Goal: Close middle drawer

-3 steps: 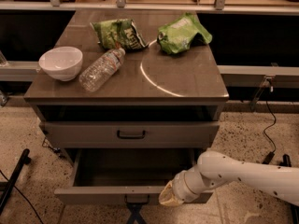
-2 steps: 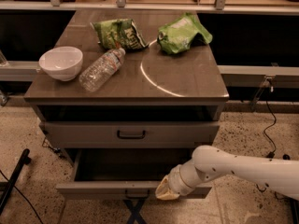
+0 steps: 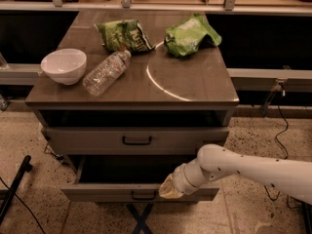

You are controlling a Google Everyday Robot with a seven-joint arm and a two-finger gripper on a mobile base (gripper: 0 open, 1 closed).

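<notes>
So the middle drawer [image 3: 97, 193] is pulled out toward the cam. Its front panel faces us w/ the long axis running left-right, and there's a small dark handle [image 3: 139, 196] at the center. It sits right under the taller drawer [image 3: 87, 141], which is shut.

On the cabinet top [image 3: 195, 82], left to right: white bowl [image 3: 63, 65], clear plastic bottle [image 3: 105, 73] lying on its side, a dark green chip bag [image 3: 122, 34], then a brighter green bag [image 3: 190, 33]. Speckled floor [image 3: 29, 130], black pole [image 3: 14, 189] at far left, cable [image 3: 282, 130] hanging at right.

The gripper [image 3: 168, 189] is at the drawer front's top edge, just right of the handle, and seems to be touching the panel. The white arm [image 3: 243, 167] comes in from the right. Can't tell if the gripper's open or closed tbh.
</notes>
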